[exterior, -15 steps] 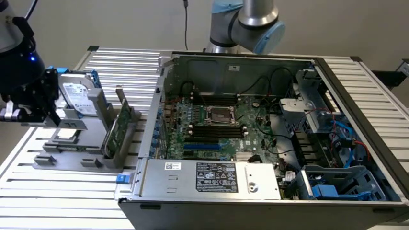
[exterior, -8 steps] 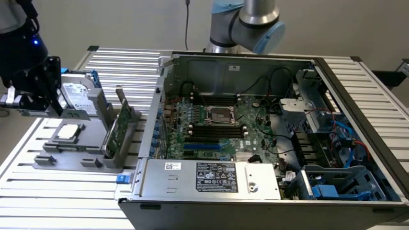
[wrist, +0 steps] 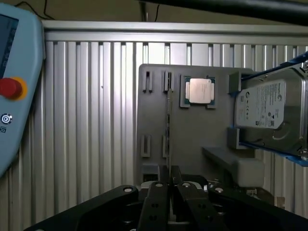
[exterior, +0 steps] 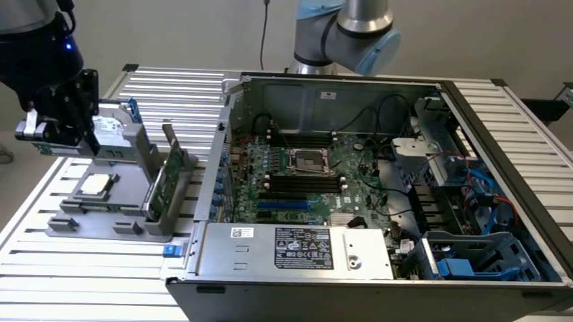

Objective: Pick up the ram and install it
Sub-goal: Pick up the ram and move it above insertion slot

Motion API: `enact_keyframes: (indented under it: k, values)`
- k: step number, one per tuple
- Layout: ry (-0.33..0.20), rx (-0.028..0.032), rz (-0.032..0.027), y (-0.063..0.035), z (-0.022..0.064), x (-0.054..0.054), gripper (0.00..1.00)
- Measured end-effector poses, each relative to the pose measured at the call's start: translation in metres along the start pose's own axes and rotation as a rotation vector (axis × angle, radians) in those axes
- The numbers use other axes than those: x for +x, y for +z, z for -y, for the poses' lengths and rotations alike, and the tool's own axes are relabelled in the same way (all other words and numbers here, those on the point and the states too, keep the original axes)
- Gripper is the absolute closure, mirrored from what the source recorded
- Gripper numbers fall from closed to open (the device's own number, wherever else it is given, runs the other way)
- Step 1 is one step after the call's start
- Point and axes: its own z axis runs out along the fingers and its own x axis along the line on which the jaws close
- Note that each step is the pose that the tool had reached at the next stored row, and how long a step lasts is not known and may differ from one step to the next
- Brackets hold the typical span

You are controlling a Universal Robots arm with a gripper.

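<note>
One ram hangs grasped above grey holder. Gripper holding ram, jaws nearly together. Pick-up done; carrying needs jaws shut.

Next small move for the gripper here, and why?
Probably keep the gripper shut and carry the ram toward the computer. Its jaws look shut on the ram, and it hangs above the hard drive.
</note>
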Motion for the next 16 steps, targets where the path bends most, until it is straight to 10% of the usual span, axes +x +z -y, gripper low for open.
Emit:
enact_keyframes:
  k: [16]
  values:
    - [0.000,-0.0074,0.0000,-0.0336,0.0708,-0.005,0.86]
